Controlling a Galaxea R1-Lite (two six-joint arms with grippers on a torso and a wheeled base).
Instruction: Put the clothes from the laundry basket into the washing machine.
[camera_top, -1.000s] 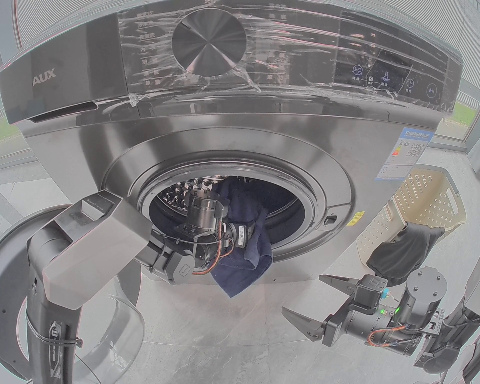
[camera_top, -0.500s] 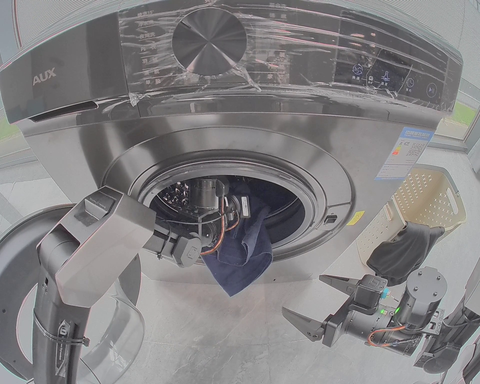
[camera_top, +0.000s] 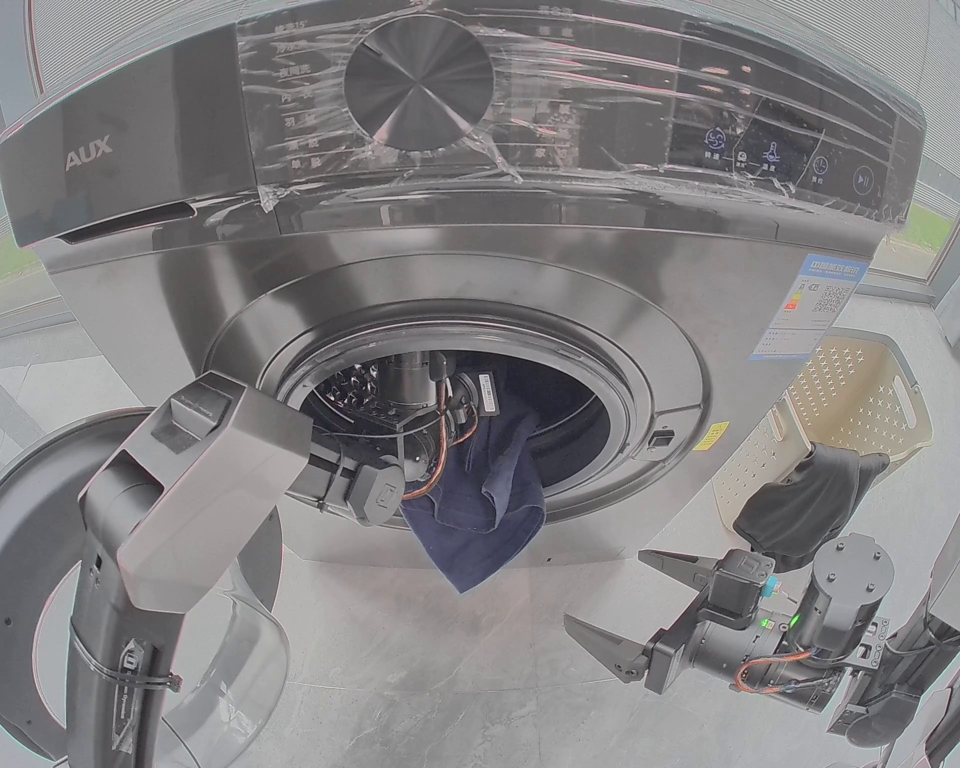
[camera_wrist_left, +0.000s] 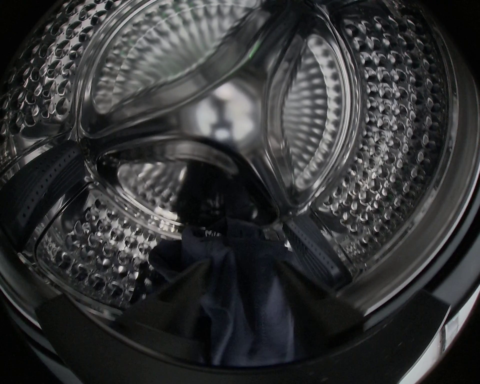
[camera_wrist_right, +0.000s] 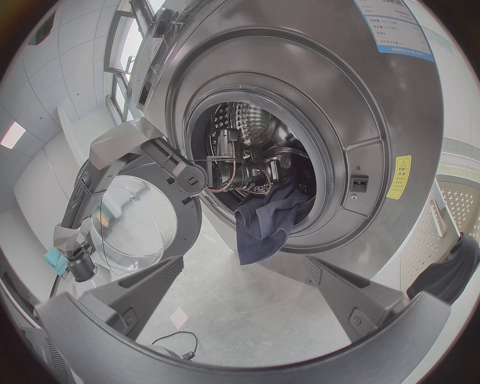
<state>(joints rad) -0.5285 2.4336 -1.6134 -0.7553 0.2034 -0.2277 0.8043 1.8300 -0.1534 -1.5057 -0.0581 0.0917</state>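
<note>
Your left claw (camera_wrist_left: 244, 264) sits inside the drum (camera_wrist_left: 395, 125), narrowed onto a bunch of the navy garment (camera_top: 485, 505). The rest of the cloth spills over the near lip of the washing machine (camera_top: 600, 290) opening and hangs down. Your right claw (camera_top: 607, 590) hangs spread wide, low on the right, near the laundry basket (camera_top: 860, 390), where a black garment (camera_top: 800, 500) drapes over the rim.

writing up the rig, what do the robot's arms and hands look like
Both are grey. The left arm has a boxy shell, a cable tie and an orange wrist cable. The right hand has two pointed dark grey fingers, an orange cable and a green light.
</note>
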